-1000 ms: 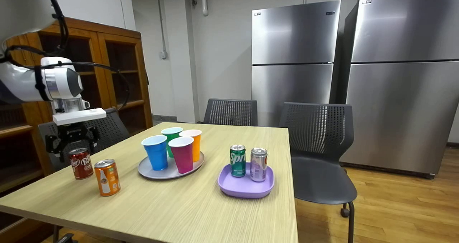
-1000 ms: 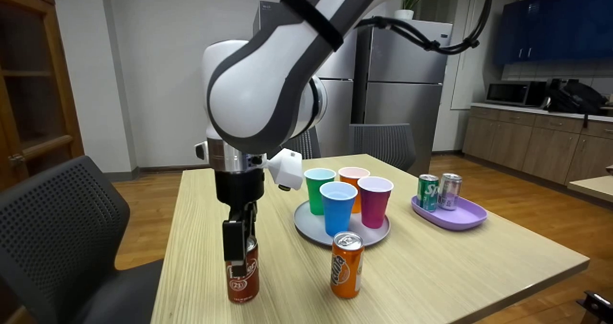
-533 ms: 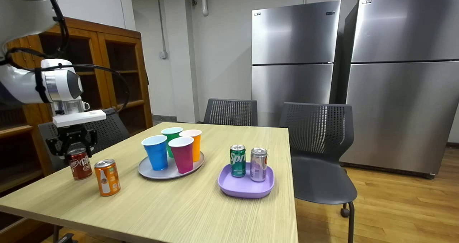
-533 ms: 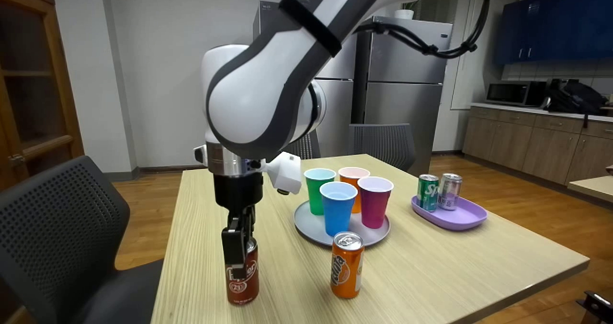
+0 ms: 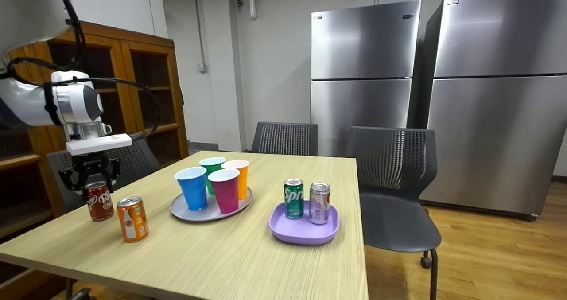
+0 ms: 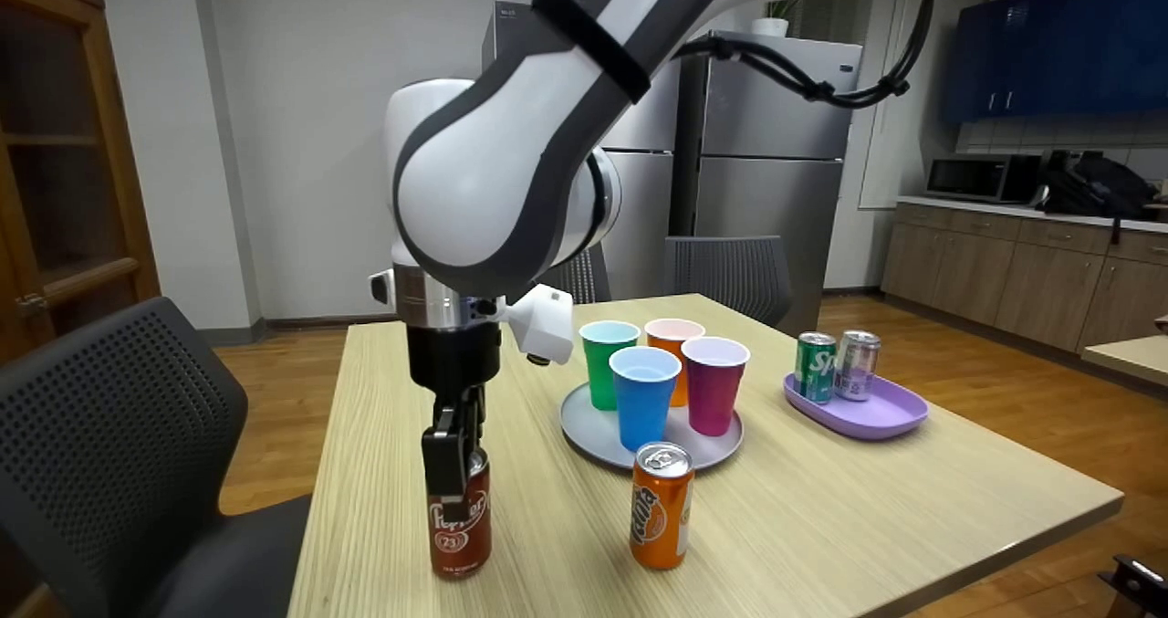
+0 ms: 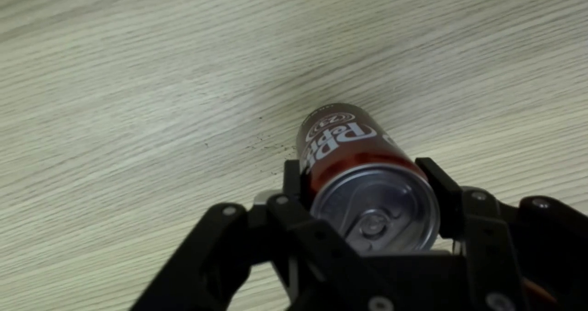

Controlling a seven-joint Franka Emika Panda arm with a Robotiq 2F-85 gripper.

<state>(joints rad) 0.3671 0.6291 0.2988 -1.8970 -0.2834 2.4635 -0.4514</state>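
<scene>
Exterior views both show two tall silver fridges (image 5: 363, 109) at the back and a brown wooden cupboard (image 5: 131, 83) to the side. Next comes the big tan table (image 5: 208, 255), with dark chairs (image 5: 392, 180) around it. A white robot arm (image 6: 493, 180) blocks part of the fridges in an exterior view. An orange Fanta can (image 5: 132, 219) stands near a red Dr Pepper can (image 5: 100, 204), with a gap between them.

The black hand (image 7: 363, 175) grips the red Dr Pepper can. Its fingers (image 7: 443, 191) hug both sides near the top, just as far apart as the can is wide. The can stands upright on the table, near the edge.

A round gray plate (image 6: 587, 429) holds four cups (image 6: 644, 408): blue, green, orange and dark pink. A smaller purple tray (image 5: 303, 237) holds a green Sprite can (image 5: 293, 200) and a silver can (image 5: 319, 204) side by side.
</scene>
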